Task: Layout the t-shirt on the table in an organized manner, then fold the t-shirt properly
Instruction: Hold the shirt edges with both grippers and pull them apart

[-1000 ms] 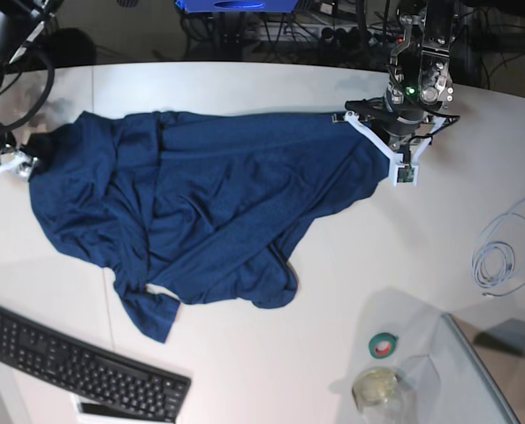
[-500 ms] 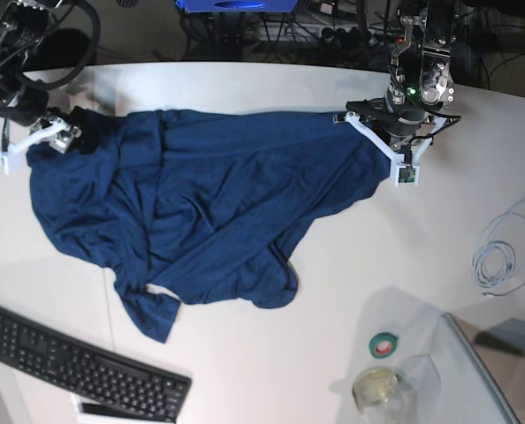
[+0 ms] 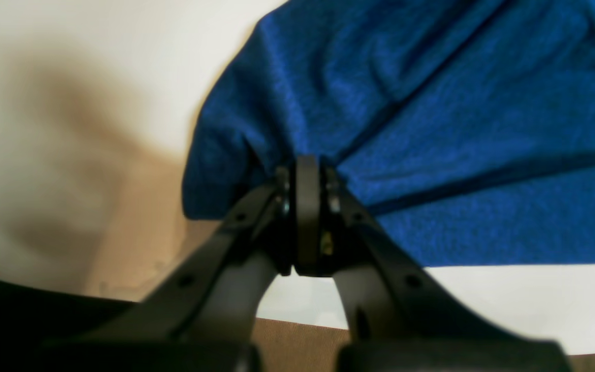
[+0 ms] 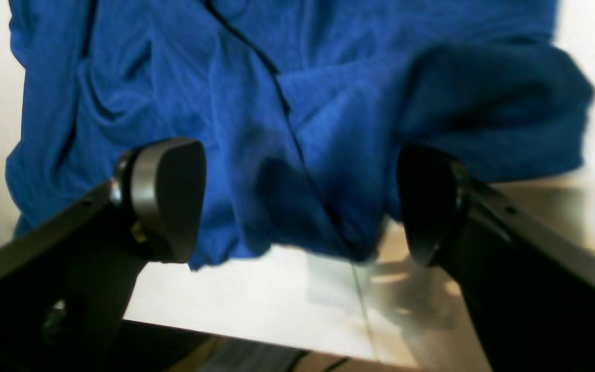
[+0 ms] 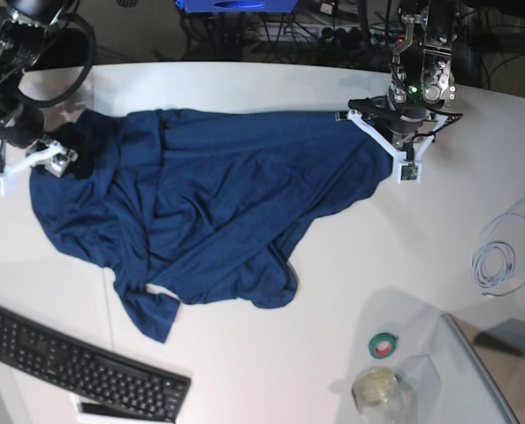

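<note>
Right hand (image 5: 34, 159) swings back in over the shirt's (image 5: 218, 212) far corner, fingers spread; left hand (image 3: 305, 170) keeps pinching its corner, so the spread-out continues.

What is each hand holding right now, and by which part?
The left hand pinches the t-shirt at a bunched edge. The right hand is open at the opposite edge, holding nothing.

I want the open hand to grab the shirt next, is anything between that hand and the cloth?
Nothing visible. The right hand is open right at the shirt edge, with the cloth between and just below its fingers. The left hand is shut on the other edge.
</note>
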Robot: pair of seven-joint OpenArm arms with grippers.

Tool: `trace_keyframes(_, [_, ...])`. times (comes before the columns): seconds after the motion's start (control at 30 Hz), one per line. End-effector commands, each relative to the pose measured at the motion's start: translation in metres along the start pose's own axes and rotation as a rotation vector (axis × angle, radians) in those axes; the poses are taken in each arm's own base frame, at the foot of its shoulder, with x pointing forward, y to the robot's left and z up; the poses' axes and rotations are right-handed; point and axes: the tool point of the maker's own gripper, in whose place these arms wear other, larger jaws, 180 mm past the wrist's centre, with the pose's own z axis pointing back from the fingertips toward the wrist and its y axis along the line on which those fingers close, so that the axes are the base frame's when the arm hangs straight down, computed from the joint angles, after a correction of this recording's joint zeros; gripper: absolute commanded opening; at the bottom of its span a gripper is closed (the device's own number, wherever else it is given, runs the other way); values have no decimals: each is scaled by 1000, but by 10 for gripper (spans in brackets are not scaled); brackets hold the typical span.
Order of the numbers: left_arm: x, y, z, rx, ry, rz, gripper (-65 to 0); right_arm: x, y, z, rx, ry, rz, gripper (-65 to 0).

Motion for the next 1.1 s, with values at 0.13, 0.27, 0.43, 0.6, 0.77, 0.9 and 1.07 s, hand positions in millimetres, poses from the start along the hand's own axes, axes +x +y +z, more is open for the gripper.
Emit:
trace_keyframes(0.13, [11, 3, 3, 8, -38, -4, -650, 9, -4, 1, 3, -18, 3, -192])
trace_keyframes(0.27, [11, 3, 3, 8, -38, -4, -650, -1, 8, -10, 32, 24, 26, -287])
trace_keyframes(0.43, [11, 3, 3, 8, -38, -4, -650, -4, 5, -18, 38, 22, -7, -434])
trace_keyframes(0.6, [10, 3, 4, 9, -36, -3, -650, -5, 3, -16, 33, 23, -6, -627])
trace_keyframes(0.77, [8, 3, 12, 5, -43, -8, -650, -10, 3, 3, 11, 49, 47, -645])
trace_keyframes(0.9, [9, -1, 24, -5, -67, -13, -650, -13, 4, 18, -12, 47, 96, -645])
trace_keyframes(1.07, [1, -1, 26, -8, -51, -14, -355, -21, 0, 21, -21, 62, 97, -645])
